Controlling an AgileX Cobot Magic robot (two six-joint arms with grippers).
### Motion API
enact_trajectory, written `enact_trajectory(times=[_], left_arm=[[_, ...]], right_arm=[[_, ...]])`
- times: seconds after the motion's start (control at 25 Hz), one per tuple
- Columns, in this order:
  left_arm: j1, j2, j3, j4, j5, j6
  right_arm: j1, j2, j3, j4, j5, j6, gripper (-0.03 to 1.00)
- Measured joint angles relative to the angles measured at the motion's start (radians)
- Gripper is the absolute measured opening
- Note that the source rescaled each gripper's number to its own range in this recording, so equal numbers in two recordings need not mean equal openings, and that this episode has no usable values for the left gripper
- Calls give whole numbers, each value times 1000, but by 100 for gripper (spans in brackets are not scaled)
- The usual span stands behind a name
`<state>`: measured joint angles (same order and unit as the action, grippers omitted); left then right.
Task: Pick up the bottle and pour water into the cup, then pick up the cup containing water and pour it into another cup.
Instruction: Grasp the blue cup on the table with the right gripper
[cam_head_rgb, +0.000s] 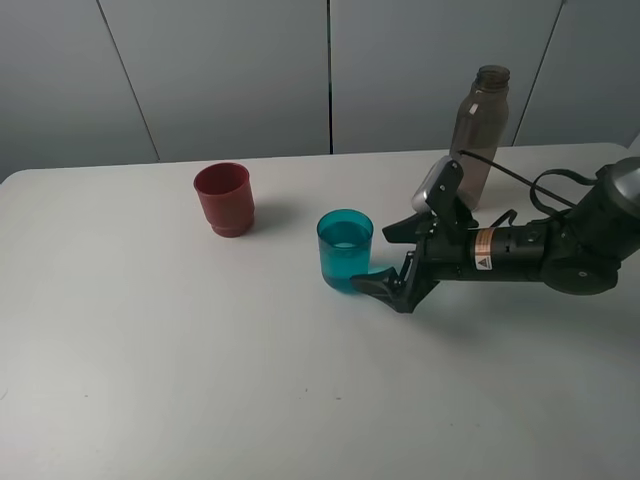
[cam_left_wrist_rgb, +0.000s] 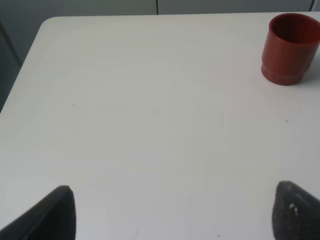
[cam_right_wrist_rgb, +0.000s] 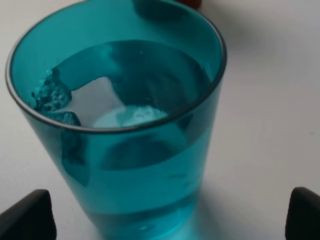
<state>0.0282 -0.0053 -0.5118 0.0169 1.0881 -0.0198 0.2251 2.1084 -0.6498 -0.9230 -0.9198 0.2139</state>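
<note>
The teal cup (cam_head_rgb: 345, 250) stands upright near the table's middle with water in it. It fills the right wrist view (cam_right_wrist_rgb: 125, 135). My right gripper (cam_head_rgb: 378, 260) is open, its two fingertips just to the right of the cup, one on each side, not touching it; in the right wrist view (cam_right_wrist_rgb: 165, 220) only the tips show. The red cup (cam_head_rgb: 223, 198) stands upright to the left and further back, and shows in the left wrist view (cam_left_wrist_rgb: 290, 47). The smoky bottle (cam_head_rgb: 480, 135) stands uncapped at the back right. My left gripper (cam_left_wrist_rgb: 175, 220) is open and empty over bare table.
The white table (cam_head_rgb: 150, 350) reaches grey wall panels at the back. The table's left edge and a corner show in the left wrist view (cam_left_wrist_rgb: 30, 55). A black cable (cam_head_rgb: 520, 180) loops from the right arm in front of the bottle.
</note>
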Motion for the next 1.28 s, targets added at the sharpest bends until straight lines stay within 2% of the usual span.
enact_trajectory(times=[0.2,0.64,1.28], left_arm=[[0,0,0,0,0,0],[0,0,0,0,0,0],[0,0,0,0,0,-2]], right_arm=[[2,6,0,0,-37,-24,99],[19,7,-16,9,-39,-90,99],[21,7,-47,-14,-39,-91,99]])
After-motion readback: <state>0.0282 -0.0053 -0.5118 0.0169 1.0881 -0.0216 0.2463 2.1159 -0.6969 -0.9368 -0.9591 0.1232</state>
